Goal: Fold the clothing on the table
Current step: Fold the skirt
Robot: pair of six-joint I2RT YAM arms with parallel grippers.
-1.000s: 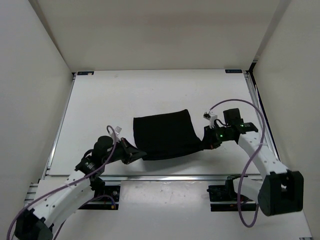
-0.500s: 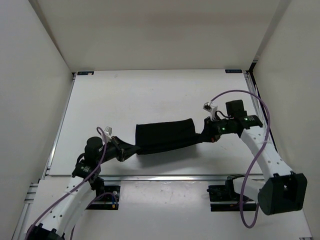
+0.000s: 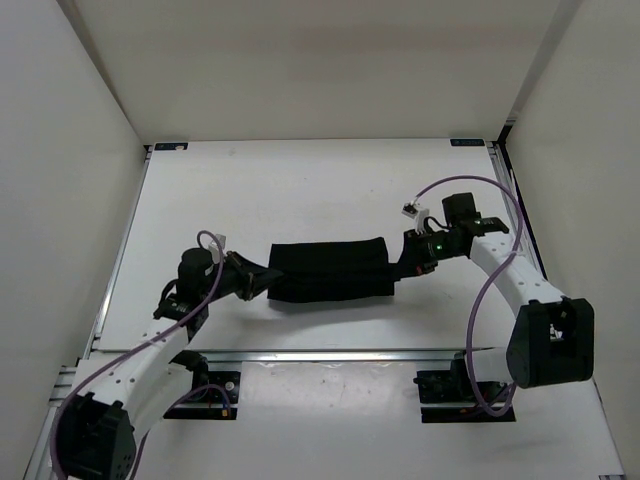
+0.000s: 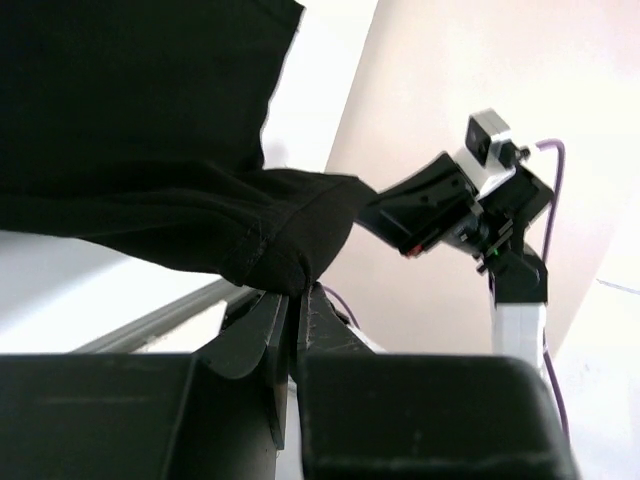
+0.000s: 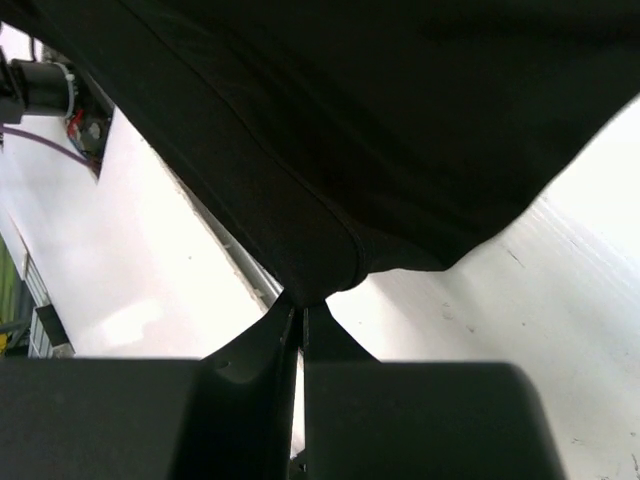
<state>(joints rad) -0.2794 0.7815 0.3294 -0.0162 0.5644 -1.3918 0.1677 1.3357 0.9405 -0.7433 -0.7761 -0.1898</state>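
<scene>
Your left jaws are pinched shut on a bunched corner of the plain black soft fabric clothing [image 3: 328, 270]. Your right jaws are clamped on the hem at its opposite end. The cloth hangs strung between them over the middle of the large white matte worktop [image 3: 300, 180]. A second ago it was a broad draped sheet; it now reads as a narrow band, and both arms sit further from the near metal rail [image 3: 330, 352]. Assessment: first fold under way, not yet laid flat.
</scene>
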